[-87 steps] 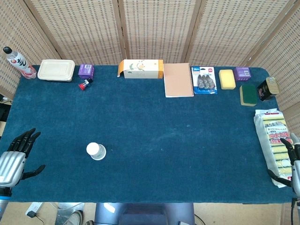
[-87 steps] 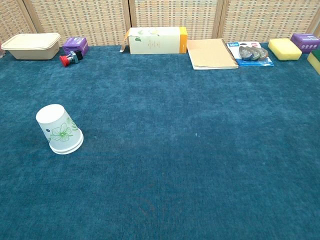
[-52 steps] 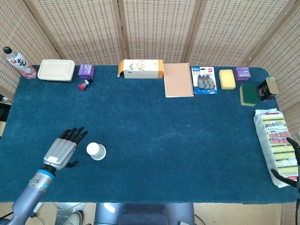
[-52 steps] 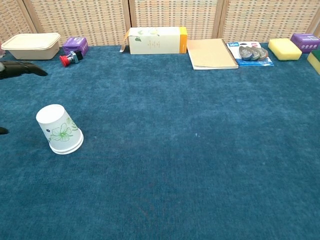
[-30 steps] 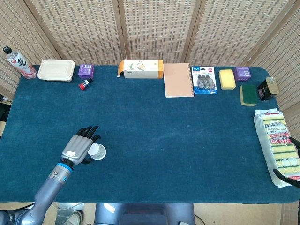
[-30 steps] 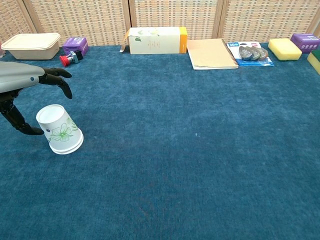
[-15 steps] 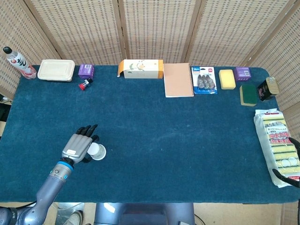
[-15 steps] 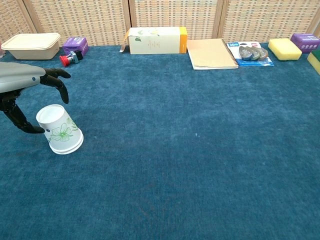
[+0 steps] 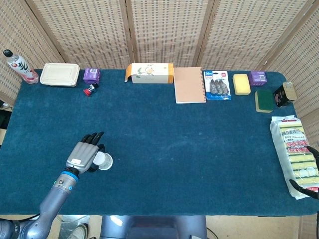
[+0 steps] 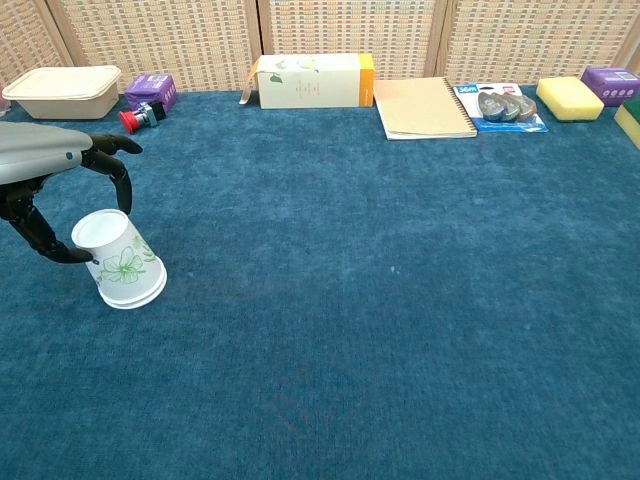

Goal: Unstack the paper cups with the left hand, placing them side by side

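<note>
The stack of white paper cups [image 10: 120, 262] with a green flower print stands upside down on the blue tablecloth at the front left, also visible from above as cups [image 9: 104, 161]. My left hand [image 9: 84, 155] is beside its left side, fingers spread and curved over the top. In the chest view the left hand [image 10: 45, 185] has its thumb touching the cup's left wall and a fingertip [image 10: 124, 196] just above the upturned base; it does not grip the cup. Only a dark sliver of my right hand [image 9: 305, 186] shows at the table's front right corner.
Along the back edge lie a bottle [image 9: 19, 66], a beige lidded box [image 9: 60, 74], a purple box [image 9: 91, 75], a red button [image 9: 89, 90], a carton [image 9: 149, 72], a notebook [image 9: 189, 84], a blister pack [image 9: 218, 85] and sponges [image 9: 241, 83]. A sponge pack [image 9: 293, 152] lies at the right.
My left hand came in from the table's front left edge to the cup, and its fingers have curled closer around the top. The right hand barely moved.
</note>
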{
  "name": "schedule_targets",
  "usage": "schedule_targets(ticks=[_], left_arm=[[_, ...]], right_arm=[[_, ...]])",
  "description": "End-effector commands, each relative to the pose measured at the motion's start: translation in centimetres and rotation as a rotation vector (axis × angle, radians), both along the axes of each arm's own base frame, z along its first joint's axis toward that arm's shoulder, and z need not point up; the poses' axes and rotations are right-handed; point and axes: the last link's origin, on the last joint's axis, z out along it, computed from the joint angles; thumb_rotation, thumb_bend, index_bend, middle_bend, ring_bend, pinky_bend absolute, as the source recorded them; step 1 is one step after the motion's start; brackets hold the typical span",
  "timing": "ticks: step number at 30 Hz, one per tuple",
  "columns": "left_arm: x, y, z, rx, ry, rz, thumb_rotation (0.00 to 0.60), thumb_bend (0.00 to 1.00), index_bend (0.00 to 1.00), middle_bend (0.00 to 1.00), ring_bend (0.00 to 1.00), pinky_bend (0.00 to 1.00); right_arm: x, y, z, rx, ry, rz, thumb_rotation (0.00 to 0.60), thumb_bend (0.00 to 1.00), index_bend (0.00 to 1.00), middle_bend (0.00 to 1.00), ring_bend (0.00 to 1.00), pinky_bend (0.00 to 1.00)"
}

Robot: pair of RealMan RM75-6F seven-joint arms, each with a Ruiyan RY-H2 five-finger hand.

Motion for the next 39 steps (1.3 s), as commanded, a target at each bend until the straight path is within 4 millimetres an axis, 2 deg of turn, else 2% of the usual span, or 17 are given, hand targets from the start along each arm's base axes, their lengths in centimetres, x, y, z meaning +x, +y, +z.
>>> schedule_targets(ticks=[1, 10, 25, 33, 37, 39], left_arm=[[0.1, -0.1, 0.0, -0.001, 0.000, -0.002, 0.600, 0.21, 0.40, 0.00, 0.00, 0.08], [0.2, -0.1, 0.3, 0.009, -0.004, 0.001, 0.600, 0.22, 0.43, 0.00, 0.00, 0.08], [1.5, -1.2, 4.1, 0.075, -0.056, -0.045, 0.600, 0.22, 0.43, 0.00, 0.00, 0.08], [3.0, -1.9, 8.9, 0.135, -0.186, -0.047, 0.600, 0.22, 0.43, 0.00, 0.00, 0.08], [2.7, -2.4, 11.4, 0.184, -0.209, -0.052, 0.600, 0.22, 0.43, 0.00, 0.00, 0.08], [1.9, -2.7, 12.4, 0.204, -0.193, -0.045, 0.600, 0.22, 0.43, 0.00, 0.00, 0.08]], right_arm=[[0.0, 0.0, 0.0, 0.002, 0.001, 0.001, 0.600, 0.16, 0.13, 0.02, 0.00, 0.00], [0.0, 0.0, 0.0, 0.001, 0.001, 0.000, 0.600, 0.16, 0.13, 0.02, 0.00, 0.00], [0.1, 0.1, -0.1, 0.004, 0.002, 0.005, 0.600, 0.16, 0.13, 0.02, 0.00, 0.00], [-0.1, -0.2, -0.1, 0.001, 0.002, -0.005, 0.600, 0.16, 0.13, 0.02, 0.00, 0.00], [-0.1, -0.1, 0.0, -0.004, -0.001, -0.006, 0.600, 0.16, 0.13, 0.02, 0.00, 0.00], [0.0, 0.0, 0.0, -0.002, 0.000, -0.004, 0.600, 0.16, 0.13, 0.02, 0.00, 0.00]])
